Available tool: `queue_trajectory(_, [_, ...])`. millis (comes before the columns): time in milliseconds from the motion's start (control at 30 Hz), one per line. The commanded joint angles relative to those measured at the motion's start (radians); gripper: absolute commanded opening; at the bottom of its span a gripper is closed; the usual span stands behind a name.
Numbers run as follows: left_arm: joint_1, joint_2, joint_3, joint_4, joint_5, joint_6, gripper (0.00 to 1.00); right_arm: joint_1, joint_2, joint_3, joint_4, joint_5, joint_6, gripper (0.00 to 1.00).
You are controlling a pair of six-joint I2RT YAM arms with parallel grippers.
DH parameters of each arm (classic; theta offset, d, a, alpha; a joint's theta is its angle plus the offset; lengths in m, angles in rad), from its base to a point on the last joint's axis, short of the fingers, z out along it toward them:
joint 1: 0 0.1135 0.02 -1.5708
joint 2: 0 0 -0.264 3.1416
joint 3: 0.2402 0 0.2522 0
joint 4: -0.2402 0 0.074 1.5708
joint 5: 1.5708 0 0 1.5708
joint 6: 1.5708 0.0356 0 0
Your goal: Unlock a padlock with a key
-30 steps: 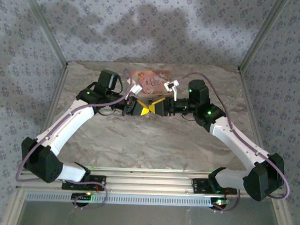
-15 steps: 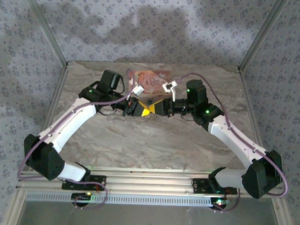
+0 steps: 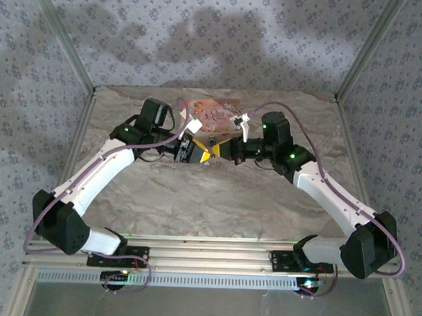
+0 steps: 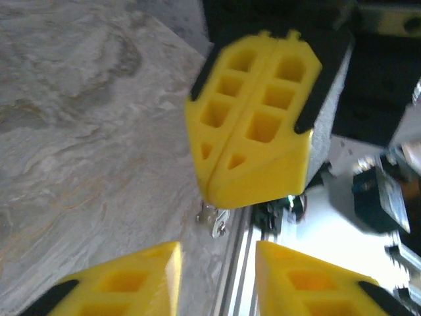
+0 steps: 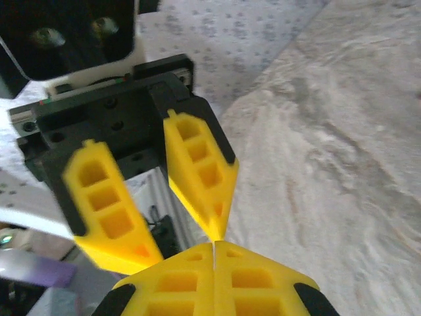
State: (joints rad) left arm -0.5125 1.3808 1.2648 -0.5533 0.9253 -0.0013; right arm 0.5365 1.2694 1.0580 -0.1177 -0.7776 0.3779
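Key (image 4: 212, 219), small metal bit, pinched at tip of R fingers (image 4: 263, 131); L fingers (image 5: 197, 164) wide apart

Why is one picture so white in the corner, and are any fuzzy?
Left wrist view: glare whitens the lower right, under the shut yellow fingers. Right wrist view: the open fingers look smeared and fuzzy. Top view: big soft shadows lie on the patterned wall.

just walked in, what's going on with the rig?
Both arms meet tip to tip by the pink box. The right gripper is shut, a small metal piece poking from its tips; key or padlock, I cannot tell. The left gripper faces it, open, gripping nothing. No unlocking visible yet.
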Motion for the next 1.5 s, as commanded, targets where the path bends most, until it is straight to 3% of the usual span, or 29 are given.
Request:
queue_trajectory(0, [-0.002, -0.042, -0.068, 0.183, -0.133, -0.137, 0.43, -0.015, -0.029, 0.034, -0.091, 0.139, -0.083, 0.0])
queue_trajectory(133, [0.0, -0.023, -0.126, 0.379, -0.253, -0.258, 0.46, -0.061, -0.014, 0.003, -0.017, 0.148, -0.103, 0.0])
queue_trajectory(300, [0.013, 0.038, -0.112, 0.467, -0.346, -0.32, 0.5, -0.134, 0.064, 0.041, 0.061, 0.065, -0.099, 0.0])
queue_trajectory(567, [0.046, 0.111, -0.228, 0.893, -0.2, -0.517, 0.5, -0.224, 0.159, 0.046, 0.244, -0.128, 0.019, 0.0])
queue_trajectory(767, [0.069, 0.156, -0.268, 1.128, -0.103, -0.633, 0.52, -0.226, 0.194, 0.039, 0.377, -0.18, 0.1, 0.0])
queue_trajectory(967, [0.069, 0.139, -0.297, 1.207, -0.042, -0.699, 0.53, -0.212, 0.222, -0.021, 0.587, -0.166, 0.219, 0.0])
queue_trajectory(1067, [0.069, 0.118, -0.324, 1.217, -0.028, -0.72, 0.53, -0.194, 0.217, -0.027, 0.59, -0.147, 0.208, 0.0])
queue_trajectory(1200, [0.065, 0.113, -0.377, 1.358, -0.027, -0.814, 0.53, -0.164, 0.226, -0.02, 0.57, -0.13, 0.19, 0.0])
queue_trajectory(1467, [0.012, 0.106, -0.433, 1.463, -0.052, -0.838, 0.51, -0.126, 0.218, -0.026, 0.574, -0.132, 0.215, 0.0])
